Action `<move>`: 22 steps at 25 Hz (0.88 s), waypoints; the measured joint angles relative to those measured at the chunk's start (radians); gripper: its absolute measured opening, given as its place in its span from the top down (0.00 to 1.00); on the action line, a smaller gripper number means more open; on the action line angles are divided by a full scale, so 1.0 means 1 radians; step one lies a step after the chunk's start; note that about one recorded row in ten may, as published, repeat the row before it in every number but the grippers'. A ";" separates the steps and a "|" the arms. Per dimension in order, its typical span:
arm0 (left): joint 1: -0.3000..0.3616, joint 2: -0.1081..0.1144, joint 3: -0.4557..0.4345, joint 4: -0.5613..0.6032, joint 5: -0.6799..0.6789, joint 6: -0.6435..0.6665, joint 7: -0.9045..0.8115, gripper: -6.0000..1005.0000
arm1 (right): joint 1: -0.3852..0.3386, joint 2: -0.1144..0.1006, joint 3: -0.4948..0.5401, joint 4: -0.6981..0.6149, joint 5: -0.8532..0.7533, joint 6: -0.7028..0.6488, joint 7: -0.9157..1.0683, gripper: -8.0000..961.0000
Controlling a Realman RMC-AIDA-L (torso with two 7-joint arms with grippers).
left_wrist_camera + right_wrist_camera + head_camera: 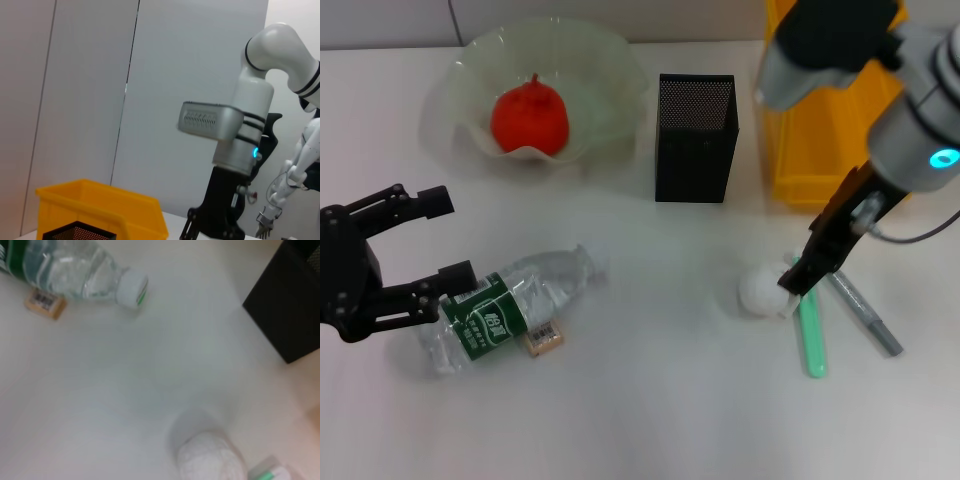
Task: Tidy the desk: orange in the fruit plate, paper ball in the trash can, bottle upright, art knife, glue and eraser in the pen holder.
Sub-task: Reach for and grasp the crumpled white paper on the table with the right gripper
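Note:
The orange [530, 118] lies in the pale-green fruit plate [616, 66] at the back left. The bottle [515, 305] lies on its side at the front left, with the tan eraser [544, 338] against it. My left gripper [448, 238] is open and empty, just left of the bottle's base. The paper ball [763, 291] lies right of centre, and my right gripper [800, 275] is above it, to its right. The ball also shows in the right wrist view [210, 460]. The black mesh pen holder [695, 140] stands at the back centre, with the yellow trash can [820, 150] to its right.
A green glue stick [811, 335] and a grey art knife [865, 312] lie on the table just right of the paper ball, under my right arm. The right wrist view shows the bottle [75, 265], the eraser [45, 302] and the pen holder [290, 300].

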 joint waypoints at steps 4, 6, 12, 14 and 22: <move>-0.007 -0.004 -0.003 -0.005 0.017 -0.003 0.001 0.14 | 0.010 0.003 -0.078 0.060 -0.001 0.069 0.019 0.26; -0.010 -0.007 -0.006 -0.006 0.029 -0.004 0.001 0.14 | 0.017 0.004 -0.100 0.088 0.002 0.096 0.025 0.26; -0.014 -0.015 -0.013 -0.006 0.045 -0.014 0.003 0.14 | 0.042 0.005 -0.140 0.170 0.005 0.160 0.039 0.26; -0.015 -0.017 -0.013 -0.007 0.049 -0.019 0.007 0.14 | 0.049 0.005 -0.153 0.188 0.007 0.172 0.040 0.26; -0.018 -0.019 -0.013 -0.015 0.051 -0.031 0.014 0.14 | 0.057 0.007 -0.203 0.222 0.033 0.219 0.048 0.27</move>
